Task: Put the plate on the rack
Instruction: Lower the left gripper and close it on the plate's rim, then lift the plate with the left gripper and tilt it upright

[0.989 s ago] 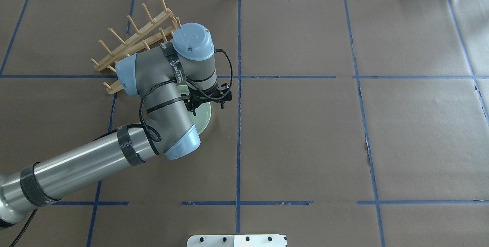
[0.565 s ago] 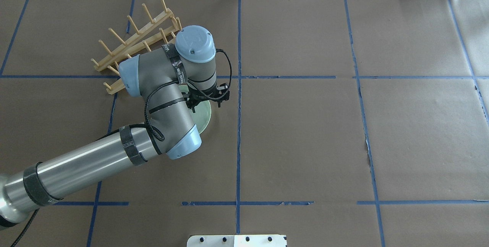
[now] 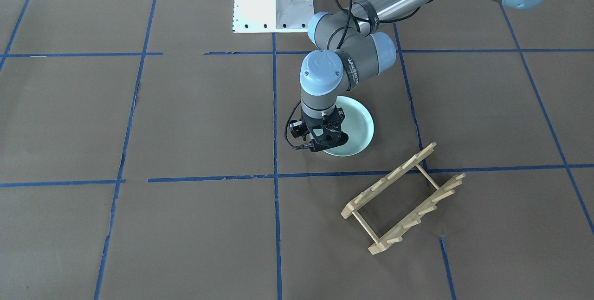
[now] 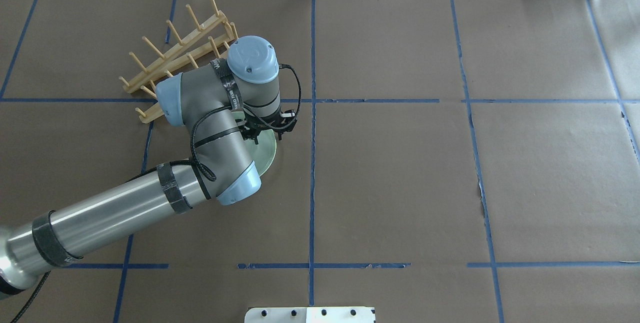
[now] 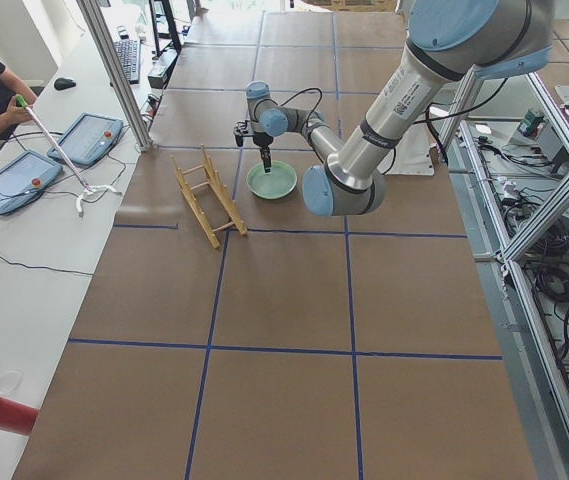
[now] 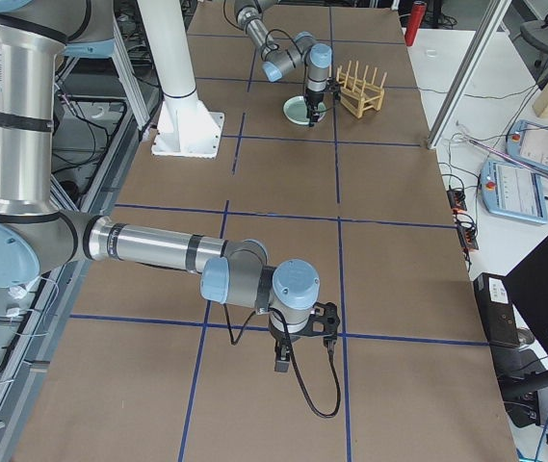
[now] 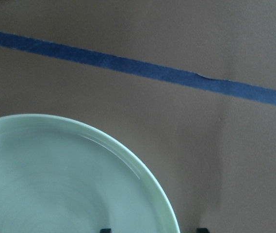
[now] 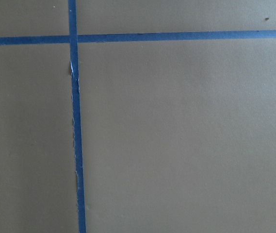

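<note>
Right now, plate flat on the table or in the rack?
The plate lies flat on the table, face up; the rack beside it holds nothing.

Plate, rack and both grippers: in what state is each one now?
Plate: lies flat on the table, rim up.
Rack: stands upright, empty, apart from the plate.
Left gripper: open, astride the plate's rim.
Right gripper: hangs above the table; open or shut cannot be told.

The mint-green plate [image 3: 358, 122] lies flat, right side up, near the upright light-wood rack [image 3: 389, 180].
</note>
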